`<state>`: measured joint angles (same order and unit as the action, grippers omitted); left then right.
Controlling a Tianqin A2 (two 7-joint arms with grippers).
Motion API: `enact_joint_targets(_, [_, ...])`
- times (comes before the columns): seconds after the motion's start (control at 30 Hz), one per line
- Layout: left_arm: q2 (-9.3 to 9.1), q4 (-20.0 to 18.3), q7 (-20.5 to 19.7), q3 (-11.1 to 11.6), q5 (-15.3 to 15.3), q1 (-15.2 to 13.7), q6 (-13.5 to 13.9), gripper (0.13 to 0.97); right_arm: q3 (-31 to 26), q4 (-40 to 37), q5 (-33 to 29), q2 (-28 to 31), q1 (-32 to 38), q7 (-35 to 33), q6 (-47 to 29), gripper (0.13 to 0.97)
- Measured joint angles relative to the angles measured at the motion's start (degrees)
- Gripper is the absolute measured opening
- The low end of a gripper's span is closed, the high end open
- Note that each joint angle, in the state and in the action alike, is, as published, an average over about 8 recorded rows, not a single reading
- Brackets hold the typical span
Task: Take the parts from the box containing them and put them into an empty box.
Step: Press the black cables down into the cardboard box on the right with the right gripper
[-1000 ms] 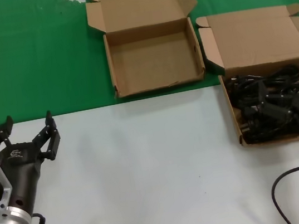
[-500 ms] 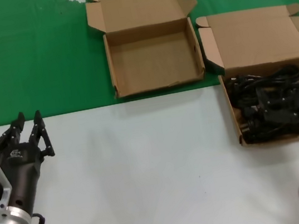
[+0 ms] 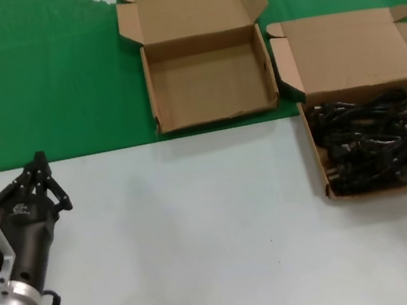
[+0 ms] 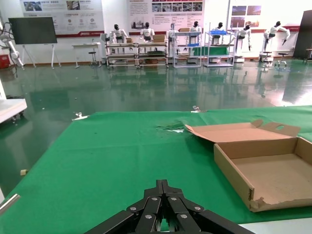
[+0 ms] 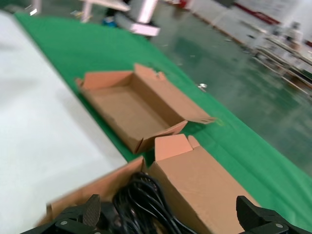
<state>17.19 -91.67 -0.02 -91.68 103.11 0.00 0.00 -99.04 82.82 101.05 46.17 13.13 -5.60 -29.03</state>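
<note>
Corrugated cardboard forms both shallow mailer boxes. The empty box (image 3: 208,83), a squarish tray with its lid folded back, lies on green cloth (image 3: 31,78) at 12 o'clock in the head view. The box containing them (image 3: 368,97) sits just beside it at 3 o'clock, partly on the smooth white table (image 3: 201,237), its flat lid showing a round hole. The parts (image 3: 371,144), thin rubbery black cords, lie tangled inside its tray. The right gripper (image 5: 170,219) hangs over the cords, fingers spread wide. The left gripper (image 3: 40,173) rests at 9 o'clock, fingers pressed together.
</note>
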Motion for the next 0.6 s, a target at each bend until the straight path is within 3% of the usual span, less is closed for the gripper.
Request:
enact_joint_targets(0.33, [0.00,0.00,0.00,0.00,0.00,0.00,0.00,0.144,-4.52,-7.37,-3.64,4.73,12.11,-9.23,-14.65,0.966])
enact_joint_targets(0.6, [0.00,0.00,0.00,0.00,0.00,0.00,0.00,0.139,-8.79,-13.90,-7.38,4.88,20.21,-15.48,-23.14,0.966])
